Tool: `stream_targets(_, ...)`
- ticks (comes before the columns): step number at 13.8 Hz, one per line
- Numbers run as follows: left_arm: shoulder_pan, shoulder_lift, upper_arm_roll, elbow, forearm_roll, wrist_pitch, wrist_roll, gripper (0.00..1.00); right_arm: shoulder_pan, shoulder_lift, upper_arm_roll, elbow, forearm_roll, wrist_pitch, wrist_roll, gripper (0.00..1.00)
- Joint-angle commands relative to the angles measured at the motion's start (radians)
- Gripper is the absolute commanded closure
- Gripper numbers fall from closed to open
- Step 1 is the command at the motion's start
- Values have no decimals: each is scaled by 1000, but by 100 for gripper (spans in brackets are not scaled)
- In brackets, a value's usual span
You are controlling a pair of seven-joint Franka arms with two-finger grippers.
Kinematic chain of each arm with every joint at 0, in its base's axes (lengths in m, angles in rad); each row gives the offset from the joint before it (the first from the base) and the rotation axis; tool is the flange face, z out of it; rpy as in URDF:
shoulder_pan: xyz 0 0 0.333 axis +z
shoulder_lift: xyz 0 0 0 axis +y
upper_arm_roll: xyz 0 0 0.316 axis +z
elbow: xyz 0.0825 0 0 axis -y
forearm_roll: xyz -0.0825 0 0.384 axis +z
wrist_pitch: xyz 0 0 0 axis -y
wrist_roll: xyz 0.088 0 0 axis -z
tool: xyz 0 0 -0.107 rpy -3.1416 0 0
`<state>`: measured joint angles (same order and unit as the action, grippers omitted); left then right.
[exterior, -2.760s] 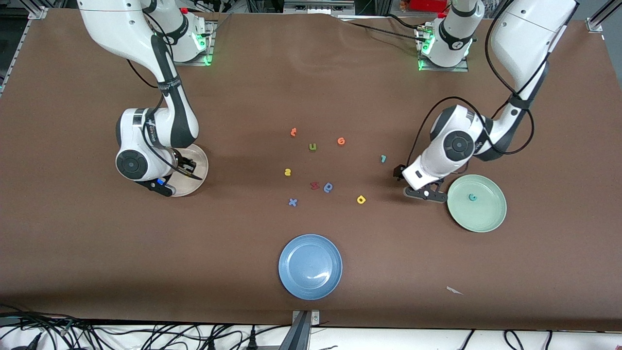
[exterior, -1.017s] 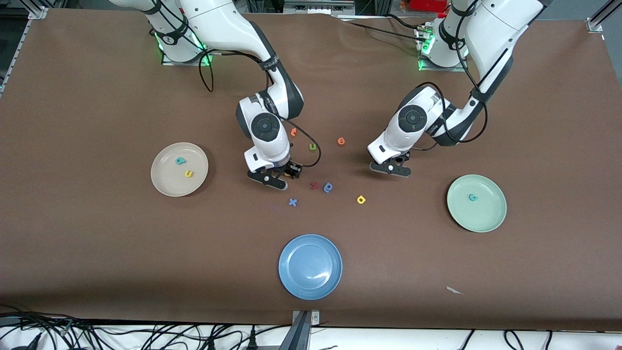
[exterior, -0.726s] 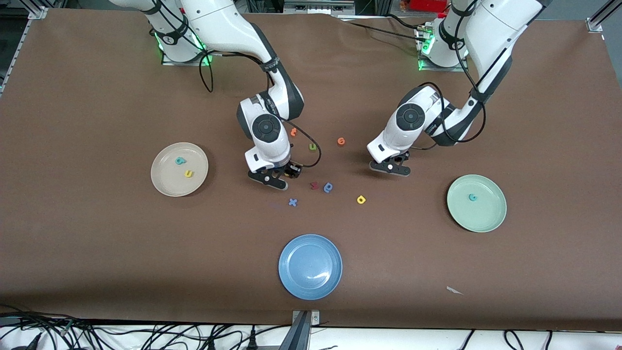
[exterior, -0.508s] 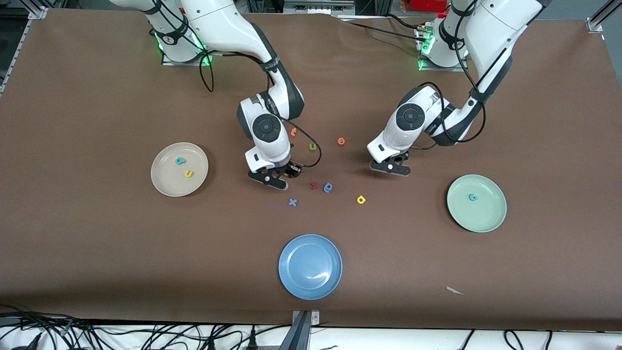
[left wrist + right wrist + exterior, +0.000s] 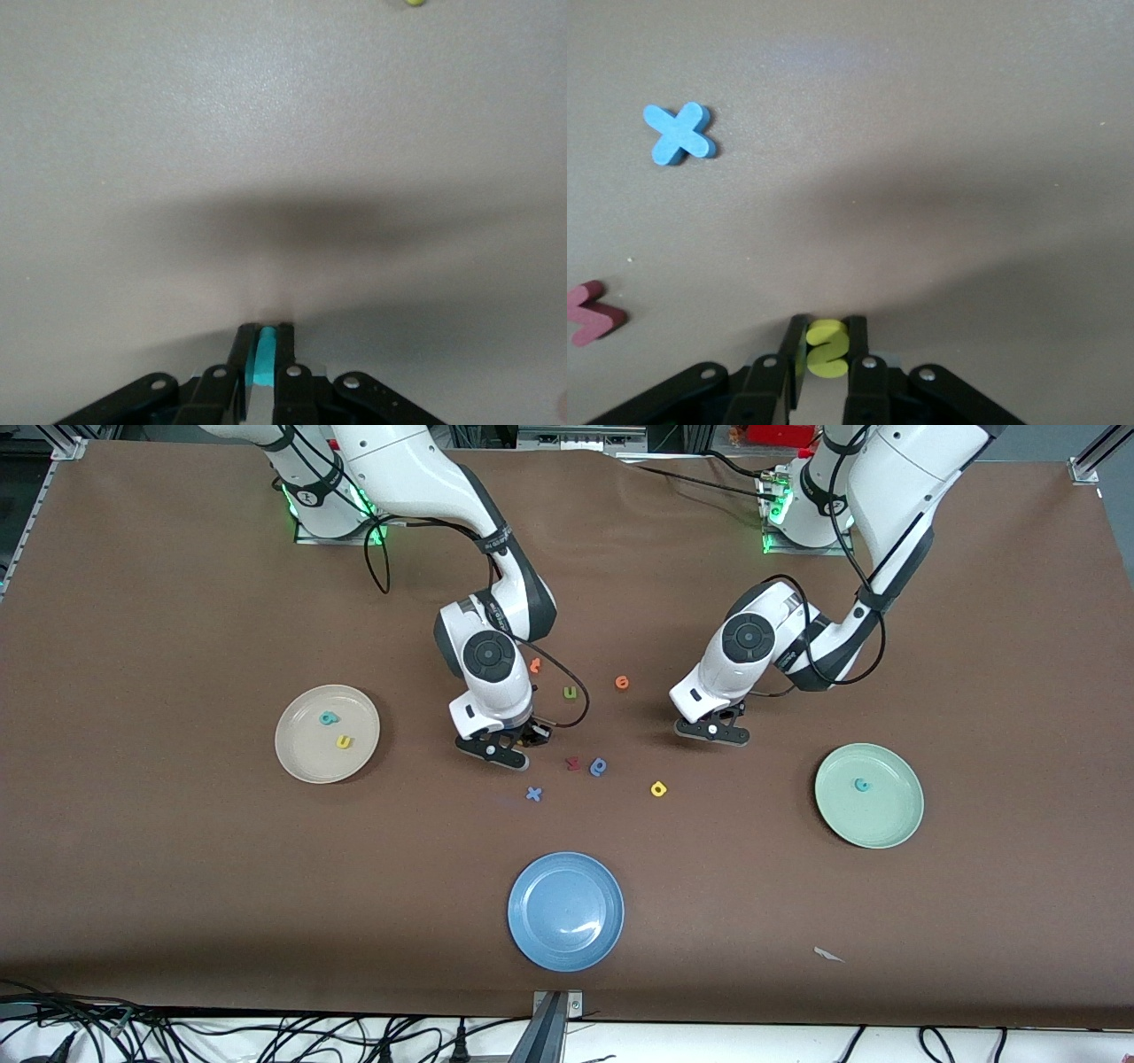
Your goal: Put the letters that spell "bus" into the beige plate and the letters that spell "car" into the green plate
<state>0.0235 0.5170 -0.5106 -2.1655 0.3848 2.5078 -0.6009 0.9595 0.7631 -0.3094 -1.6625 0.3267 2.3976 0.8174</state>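
Both arms have swung in from the plates to the middle of the desk [image 5: 159, 886] since the earliest frame, and the yellow s and teal r that lay loose there are now gripped. Largest on the brown desk are three plates. From the blue plate [image 5: 565, 911], nearest the front camera, the beige plate [image 5: 306, 760] is at about ten o'clock, toward the right arm's end, and the green plate [image 5: 886, 819] at about two o'clock, toward the left arm's end. The beige plate holds the teal b [image 5: 329, 717] and, at five o'clock from it, the yellow u [image 5: 343, 741]. The green plate holds the teal c [image 5: 860, 784].

The right gripper [image 5: 503, 751] is low over the desk at three o'clock from the beige plate; in its wrist view its fingers [image 5: 857, 341] pinch the yellow s [image 5: 827, 349]. The left gripper [image 5: 711, 731] is low over the desk at ten o'clock from the green plate, and its fingers [image 5: 288, 343] pinch the teal r [image 5: 264, 356] edge-on.

Loose letters lie between the grippers. The yellow a [image 5: 658, 788] is at seven o'clock from the left gripper. The blue q-shaped letter [image 5: 598, 766] sits just beside the dark red letter [image 5: 573, 763], with the blue x [image 5: 533, 794] at seven o'clock from them. Farther from the camera are the olive-green u [image 5: 570, 693] and two orange letters [image 5: 622, 682], one of them beside the right arm's wrist
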Motion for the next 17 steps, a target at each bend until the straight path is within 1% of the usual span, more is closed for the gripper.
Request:
stream_targets(1, 10, -25, -2, -2, 37, -6, -20, 100, -4, 5, -7, 21, -6, -11, -35, 88)
stream_targets(3, 16, -31, -2, 7, 37, -9, -16, 100, -27, -27, -19, 26, -3, -85, -84, 88)
stream_targets(4, 18, -32, 1, 22, 37, -33, -13, 100, -28, -53, -45, 26, -3, -121, -107, 88)
stream_targets(5, 27, -32, 0, 54, 36, -79, 6, 100, -28, -74, -74, 26, -3, -165, -144, 88)
stream_targets(7, 48, -32, 0, 130, 22, -180, 64, 100, -30, -106, -147, 26, 2, -274, -278, 88)
stream_targets(9, 96, -31, -2, 197, 17, -260, 159, 100, -30, -142, -227, 21, 3, -378, -387, 88)
stream_targets(10, 122, -29, -2, 223, 0, -283, 208, 100, -30, -156, -259, 3, 3, -402, -430, 88)
stream_targets(12, 188, -23, 0, 265, -6, -300, 308, 100, -30, -191, -316, -67, 3, -402, -542, 88)
stream_targets(13, 212, -18, 3, 274, 0, -302, 334, 100, -30, -202, -356, -100, 3, -405, -599, 88)
stream_targets(15, 266, -11, 6, 288, 3, -302, 366, 100, -30, -211, -414, -179, 5, -393, -659, 88)
stream_targets(17, 317, 12, 13, 288, 11, -302, 375, 100, -36, -208, -450, -245, 5, -361, -716, 88)
